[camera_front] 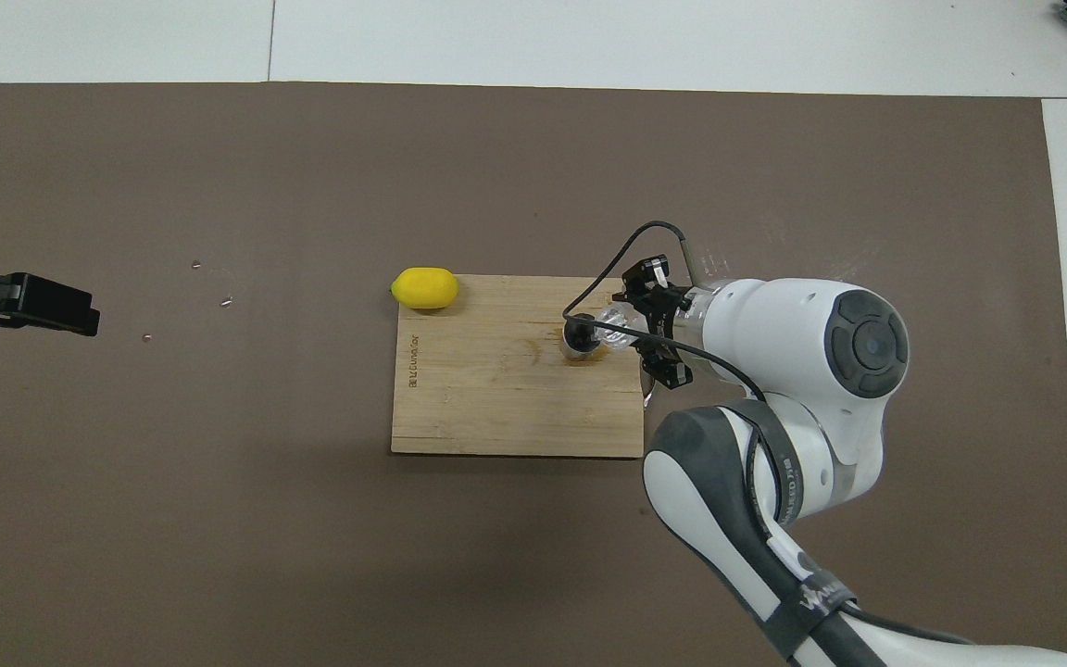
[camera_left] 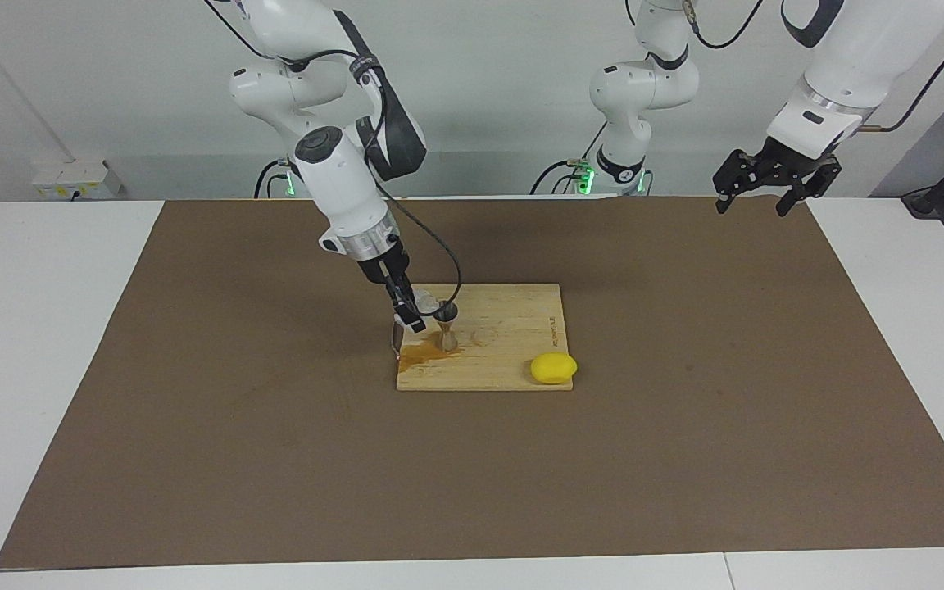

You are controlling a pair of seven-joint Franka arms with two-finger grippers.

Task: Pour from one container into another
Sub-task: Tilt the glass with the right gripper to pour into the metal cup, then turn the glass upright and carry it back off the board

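Note:
A small clear glass cup [camera_left: 426, 301] [camera_front: 613, 326] is tipped on its side in my right gripper [camera_left: 411, 316] [camera_front: 633, 325], which is shut on it. Its mouth points at the top of the metal hourglass jigger [camera_left: 446, 329] [camera_front: 579, 335]. The jigger stands upright on a wooden board [camera_left: 513, 332] [camera_front: 496, 398], toward the board's edge at the right arm's end. An amber puddle [camera_left: 423, 354] lies on the board at the jigger's foot. My left gripper [camera_left: 755, 203] [camera_front: 70, 313] hangs open and empty, raised over the mat at the left arm's end, waiting.
A yellow lemon [camera_left: 554, 368] [camera_front: 424, 287] rests at the board's corner farthest from the robots, toward the left arm's end. The board lies mid-table on a brown mat [camera_left: 685, 426] [camera_front: 219, 482]. A few tiny specks [camera_front: 226, 300] dot the mat.

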